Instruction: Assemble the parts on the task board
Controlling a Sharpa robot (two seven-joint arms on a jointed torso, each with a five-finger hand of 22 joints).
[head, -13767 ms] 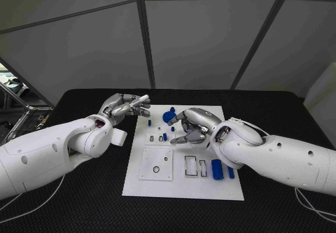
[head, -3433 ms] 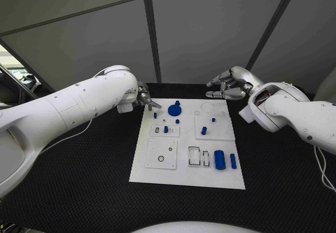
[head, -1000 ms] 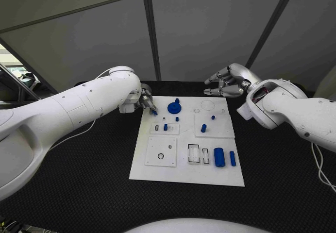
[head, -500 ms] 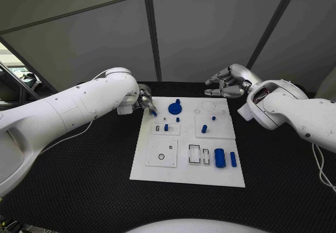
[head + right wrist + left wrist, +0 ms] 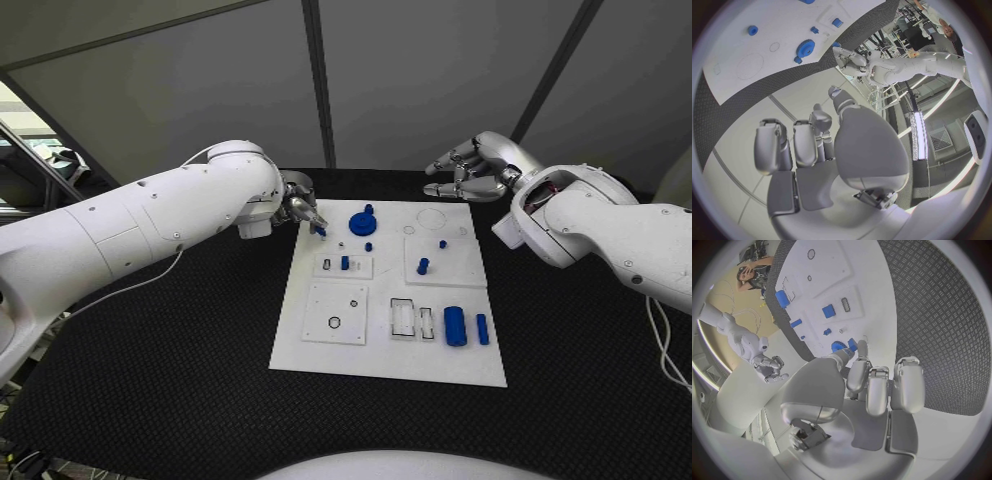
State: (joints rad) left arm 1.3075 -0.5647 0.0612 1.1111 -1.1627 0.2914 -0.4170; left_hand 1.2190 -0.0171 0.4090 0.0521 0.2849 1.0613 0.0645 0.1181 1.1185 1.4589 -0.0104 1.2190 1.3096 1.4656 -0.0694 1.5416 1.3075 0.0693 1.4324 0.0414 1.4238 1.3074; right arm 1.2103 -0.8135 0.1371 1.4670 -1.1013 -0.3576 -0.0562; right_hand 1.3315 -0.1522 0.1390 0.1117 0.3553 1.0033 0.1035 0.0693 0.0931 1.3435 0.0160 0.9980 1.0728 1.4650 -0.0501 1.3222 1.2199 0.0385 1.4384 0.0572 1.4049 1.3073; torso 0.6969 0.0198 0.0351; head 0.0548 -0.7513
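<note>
1. At the far left corner of the task board (image 5: pixel 378 362), seen from the head view, my left robot hand (image 5: pixel 300 210) pinches a small blue peg (image 5: pixel 319 230) at its fingertips, the other fingers tucked close. From the board's middle it sits at about 11 o'clock. The gear-shaped part (image 5: pixel 361 222) lies just beside the peg at 3 o'clock, flat on the board with its hub pointing up. My right robot hand (image 5: pixel 470 172) hangs off the board's far edge at about 1 o'clock, fingers curled in on nothing and well apart from every part. The left is clearly the nearer hand for the coming placement, I judge.

2. From the left wrist view, the left robot hand (image 5: pixel 870 387) shows the small blue peg (image 5: pixel 845 346) nipped between thumb and fingertip, just over the task board (image 5: pixel 876 300) near its edge with the black tabletop (image 5: pixel 942 315). I cannot tell the peg's long axis; too little of it shows.

3. From the right wrist view, the right robot hand (image 5: pixel 814 150) is curled and empty, with the task board (image 5: pixel 726 45) and the gear-shaped part (image 5: pixel 805 48) well beyond its fingertips.
</note>
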